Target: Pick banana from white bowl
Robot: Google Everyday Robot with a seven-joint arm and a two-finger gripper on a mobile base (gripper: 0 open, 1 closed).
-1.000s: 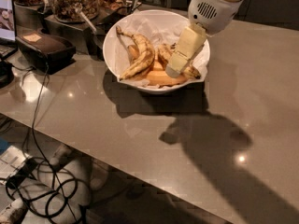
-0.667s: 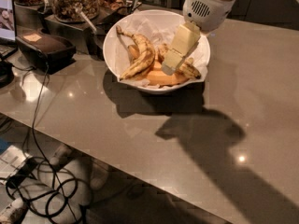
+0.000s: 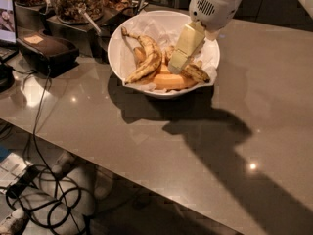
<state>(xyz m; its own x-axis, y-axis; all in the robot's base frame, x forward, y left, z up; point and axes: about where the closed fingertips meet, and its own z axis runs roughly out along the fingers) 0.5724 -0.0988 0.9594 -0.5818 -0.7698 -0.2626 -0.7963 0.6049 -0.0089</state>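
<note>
Since a second ago, a small shift of the gripper (image 3: 176, 66) toward nine o'clock, further in over the heap in the bowl; no other displacement.

Largest first: grey counter (image 3: 234, 146), glossy, with a heavy arm shadow toward five o'clock. At its twelve o'clock edge, the bowl (image 3: 113, 58), white and paper-lined. Behind that, at ten o'clock, jars (image 3: 73, 1) of snacks and a black box (image 3: 46, 48). At the far nine o'clock edge, a sliver of laptop (image 3: 6, 13). Below the counter at seven o'clock, cables (image 3: 44, 199) on the floor.

At the bowl: gripper slanting down from one o'clock, tip over the bananas near the centre, whether touching or not, cannot tell. Grip width: cannot tell. Banana at four o'clock by the rim, brown-streaked, not lifted. At nine o'clock, a strongly curved spotted banana (image 3: 146, 60) with a long stem. At six o'clock, cleaner orange bananas (image 3: 168, 81).

Judged step: final approach, no grasp yet. Next, probably: nudge toward four o'clock, straddle the banana's middle, close, lift straight up clear of paper and neighbours.

No brand or legible writing anywhere; pale tag on the box, unreadable.
</note>
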